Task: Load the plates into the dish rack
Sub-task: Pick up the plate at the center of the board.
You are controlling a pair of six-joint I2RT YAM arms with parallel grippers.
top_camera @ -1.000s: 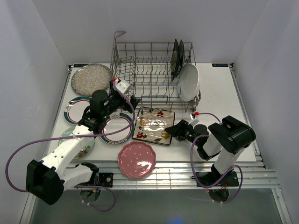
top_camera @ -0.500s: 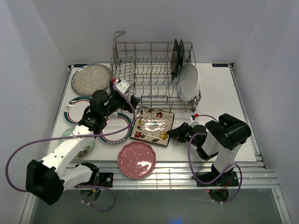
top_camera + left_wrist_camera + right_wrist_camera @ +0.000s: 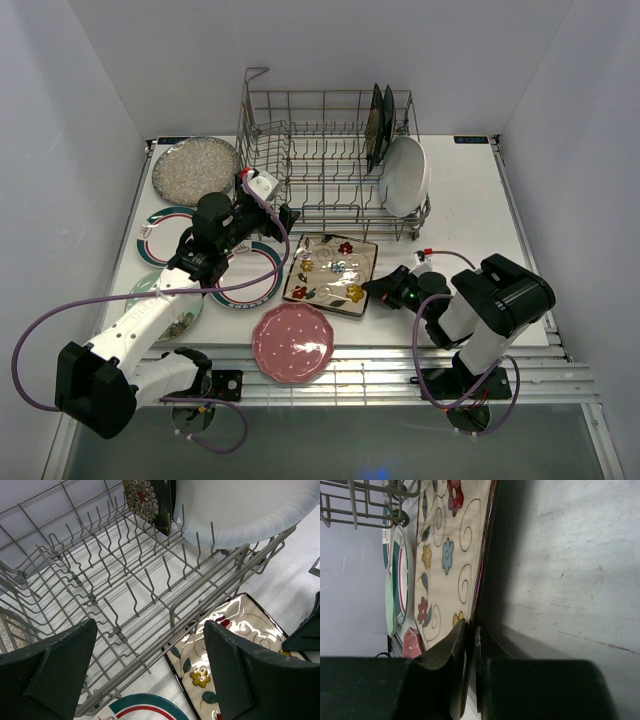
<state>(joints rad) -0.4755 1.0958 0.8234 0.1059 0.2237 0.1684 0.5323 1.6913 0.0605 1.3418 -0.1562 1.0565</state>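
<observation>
Cream floral plate (image 3: 330, 272): the right hand (image 3: 374, 290) pinches its rim, fingers (image 3: 451, 650) pressed together on it.
Pink plate (image 3: 292, 342): flat on the tabletop (image 3: 470, 200), left of this hand.
Dish rack (image 3: 320, 150): beyond this hand, well apart; white oval plate (image 3: 405, 175) stands inside.
Left hand (image 3: 283, 217): spread wide, holding nothing, just before the rack's front wall.

Plates (image 3: 405, 176) in dish rack (image 3: 312, 152), right end

Metal wire dish rack (image 3: 322, 150); glossy floral plate (image 3: 330, 271)
</observation>
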